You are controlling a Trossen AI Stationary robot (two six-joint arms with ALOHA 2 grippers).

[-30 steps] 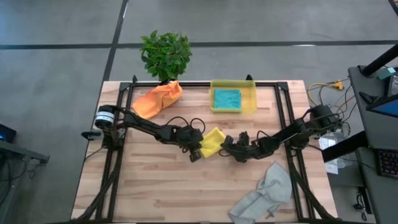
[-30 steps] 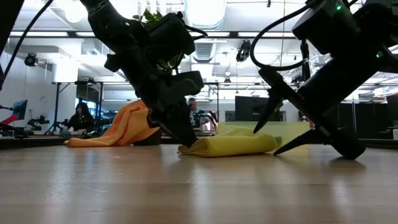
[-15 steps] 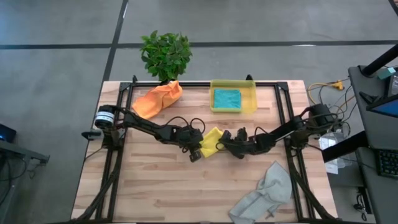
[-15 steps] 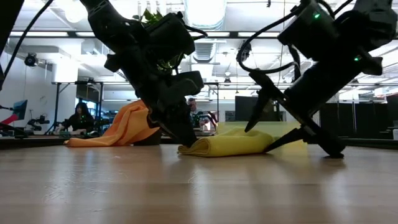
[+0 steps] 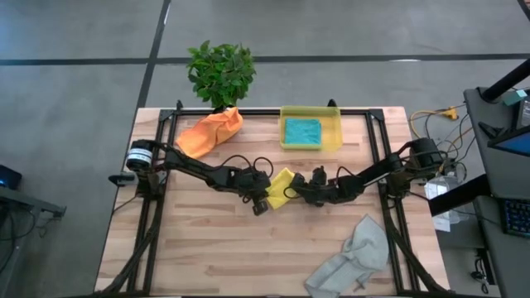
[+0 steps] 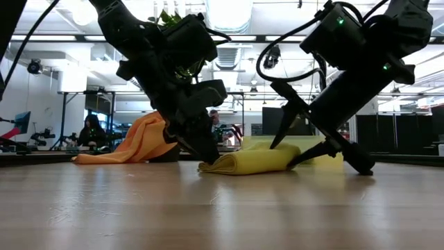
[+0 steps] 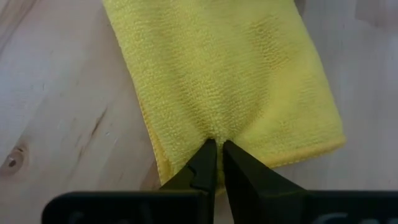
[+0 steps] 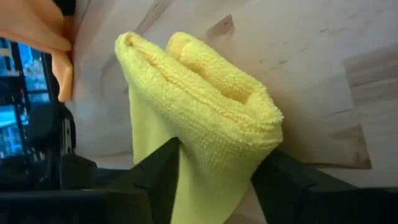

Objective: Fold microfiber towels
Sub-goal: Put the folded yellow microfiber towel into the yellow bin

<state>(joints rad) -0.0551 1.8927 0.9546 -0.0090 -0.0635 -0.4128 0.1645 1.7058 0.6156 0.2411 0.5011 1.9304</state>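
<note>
Sliding in from the right, the right gripper (image 5: 305, 189) is now straddling the right end of the yellow towel (image 5: 280, 188), where a second ago it was sitting at the edge of the cloth with its jaws wider. Everything else is lying as it was.

The yellow towel is lying folded at mid-tabletop (image 5: 215, 248), between the two grippers. The left gripper (image 5: 267, 197) is pinning its opposite edge, jaws pressed together on a pinch of cloth (image 7: 214, 134).

To do this fold well, the right jaws should probably be closing on all the stacked layers at once, low against the wood, so that none is slipping free when the end is lifted. The left pinch ought to be holding firm as an anchor, and any lift should be running straight toward it, keeping the edges square.

In the right wrist view the jaws are standing partly spread, one finger (image 8: 155, 171) on each side of the thick rolled end (image 8: 205, 93), touching or nearly touching it; whether they are gripping yet cannot be told.

The orange towel (image 5: 210, 131) is lying bunched at the far left, the teal one (image 5: 302, 130) in the bin (image 5: 334, 124), and the grey one (image 5: 352, 257) crumpled at the near right.
</note>
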